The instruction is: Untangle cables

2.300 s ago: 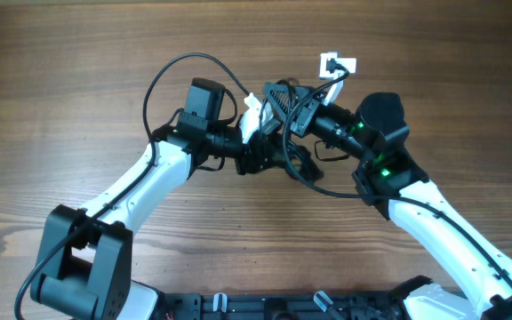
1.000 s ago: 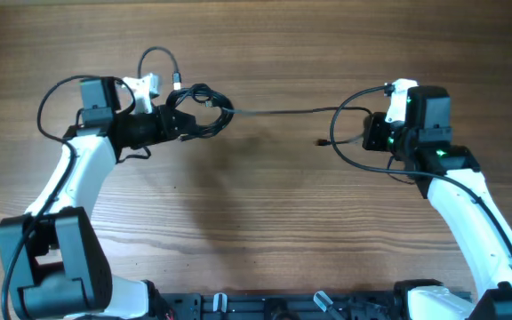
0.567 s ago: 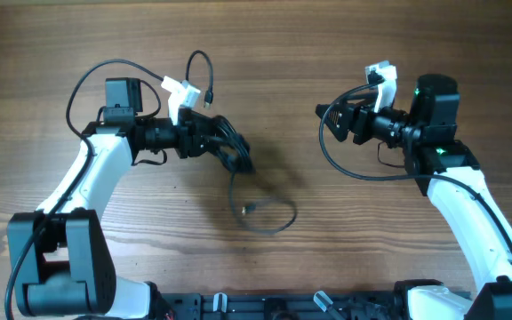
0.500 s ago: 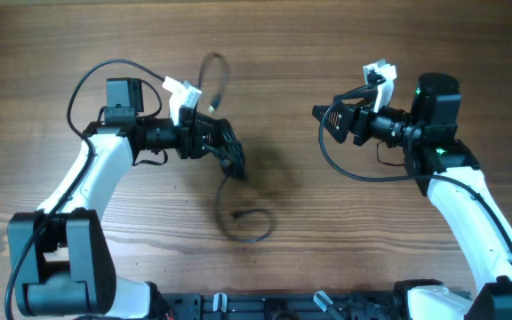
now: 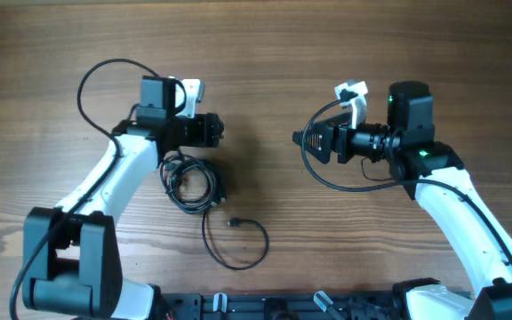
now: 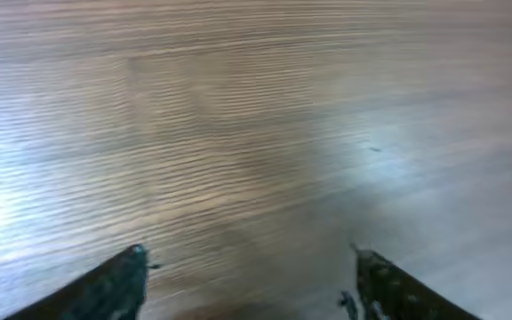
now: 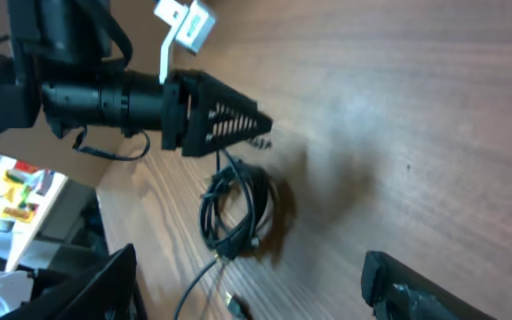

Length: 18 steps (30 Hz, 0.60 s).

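Note:
A black cable lies loose on the wooden table, coiled in a bundle (image 5: 190,182) below the left arm. Its tail runs down into a loop (image 5: 236,253) that ends in a small plug (image 5: 236,223). My left gripper (image 5: 218,131) hovers above and right of the bundle, pointing right, open and empty. In the left wrist view the left gripper (image 6: 249,254) shows only bare wood between its fingers. My right gripper (image 5: 298,140) faces it from the right, open and empty. The right wrist view shows the right gripper (image 7: 249,258), the bundle (image 7: 238,209) and the left gripper (image 7: 216,120) ahead.
Each arm carries its own black wiring: one loop arcs over the left arm (image 5: 105,76), another hangs under the right gripper (image 5: 327,178). A white camera mount sits on the left wrist and another on the right.
Both grippers have opened. The cable has dropped from the left gripper onto the table and settled in a coil with a loose loop. Both grippers have moved outward from the middle.

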{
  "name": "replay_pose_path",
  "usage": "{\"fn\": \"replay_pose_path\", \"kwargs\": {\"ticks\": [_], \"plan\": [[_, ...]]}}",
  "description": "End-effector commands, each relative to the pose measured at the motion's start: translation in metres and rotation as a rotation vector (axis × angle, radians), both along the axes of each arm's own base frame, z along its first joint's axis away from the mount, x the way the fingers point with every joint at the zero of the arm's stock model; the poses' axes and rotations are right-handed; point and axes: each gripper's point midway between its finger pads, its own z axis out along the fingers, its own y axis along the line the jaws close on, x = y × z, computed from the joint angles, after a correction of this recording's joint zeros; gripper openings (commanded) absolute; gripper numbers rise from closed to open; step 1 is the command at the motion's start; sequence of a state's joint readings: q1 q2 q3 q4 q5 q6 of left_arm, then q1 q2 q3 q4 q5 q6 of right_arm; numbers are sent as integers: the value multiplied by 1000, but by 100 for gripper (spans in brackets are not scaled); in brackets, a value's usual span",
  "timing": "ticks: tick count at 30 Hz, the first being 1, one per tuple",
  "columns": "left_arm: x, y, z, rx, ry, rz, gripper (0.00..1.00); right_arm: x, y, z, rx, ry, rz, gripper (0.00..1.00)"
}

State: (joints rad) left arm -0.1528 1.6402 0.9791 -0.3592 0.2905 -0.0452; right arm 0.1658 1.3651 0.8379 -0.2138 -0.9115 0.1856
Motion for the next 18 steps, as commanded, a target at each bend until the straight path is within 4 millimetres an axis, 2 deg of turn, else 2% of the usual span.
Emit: {"fn": "replay_pose_path", "kwargs": {"ticks": [1,2,3,5,8,10,12,14,15,18], "plan": [[1,24,5,74,44,193,68,-11,7,-9,-14,56,25,84],[-3,28,12,96,66,205,62,-15,10,-11,-16,68,35,83],[-14,31,28,81,137,274,58,-18,14,-12,-18,74,48,84],[-32,24,29,14,248,379,46,-23,21,-11,-19,69,73,84],[-60,1,2,57,366,339,43,-20,20,-18,-58,65,46,84],[-68,-4,-17,73,395,391,44,-22,19,-21,-61,75,46,84],[-85,-8,-49,101,471,446,43,-23,19,-22,-62,80,46,85],[-83,-11,-62,100,460,441,42,-21,18,-24,-75,77,33,85],[-81,-13,-68,102,455,438,37,-20,17,-25,-83,76,25,85],[-65,-18,-68,68,404,435,4,-20,17,-25,-83,76,25,85]]}}
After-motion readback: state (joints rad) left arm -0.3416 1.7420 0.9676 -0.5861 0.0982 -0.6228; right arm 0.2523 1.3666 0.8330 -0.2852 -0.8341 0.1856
